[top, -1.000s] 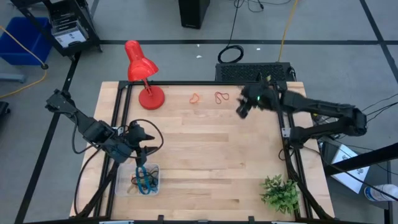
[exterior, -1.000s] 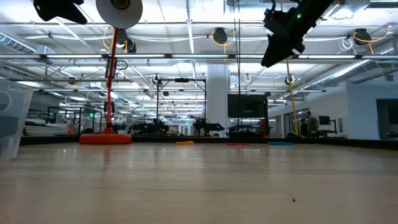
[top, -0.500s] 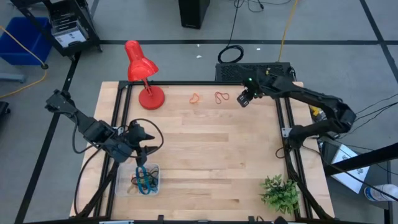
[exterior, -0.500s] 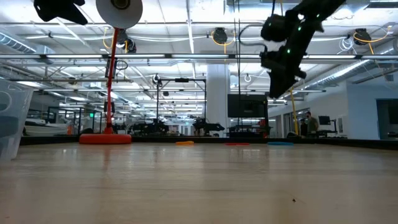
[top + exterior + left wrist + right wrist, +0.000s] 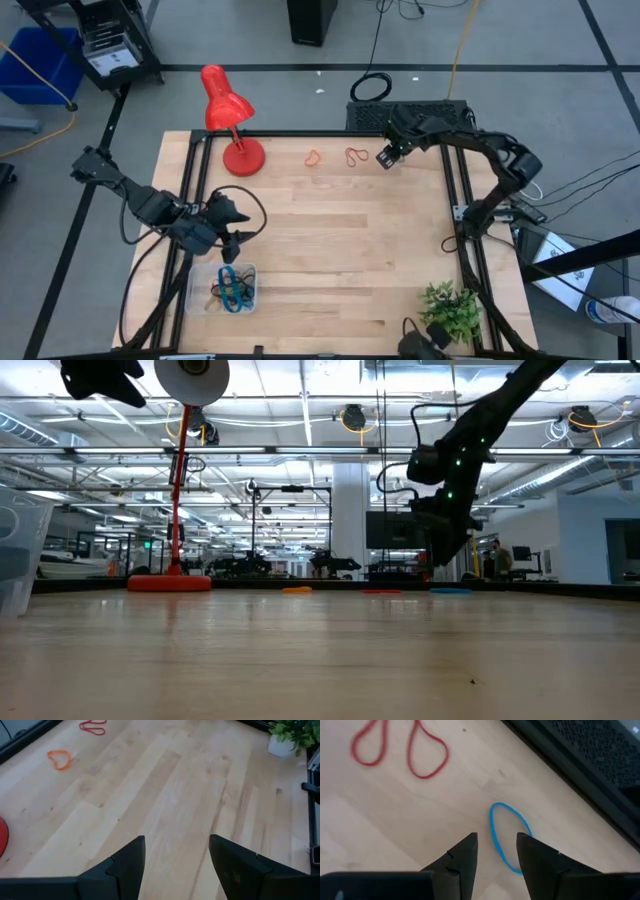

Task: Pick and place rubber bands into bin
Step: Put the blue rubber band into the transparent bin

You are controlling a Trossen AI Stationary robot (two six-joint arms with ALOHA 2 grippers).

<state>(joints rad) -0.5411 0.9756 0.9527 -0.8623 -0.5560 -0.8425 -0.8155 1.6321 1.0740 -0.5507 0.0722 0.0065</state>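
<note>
Presently your right gripper (image 5: 385,158) sits low over the far edge of the wooden table (image 5: 340,260), its fingers (image 5: 462,857) parted with nothing between them, directly above a blue rubber band (image 5: 507,836) lying flat on the wood. Just beside it lies a red rubber band (image 5: 356,156) folded into two loops, and an orange rubber band (image 5: 314,158) a little further toward the red desk lamp (image 5: 228,120). Your left gripper (image 5: 236,222) hangs high over the table, just beyond the clear bin (image 5: 224,289) at the near left, fingers (image 5: 125,865) spread wide and empty. The bin holds several bands, blue and what appears to be orange among them. A potted plant (image 5: 450,310) stands at the near right corner.
</note>
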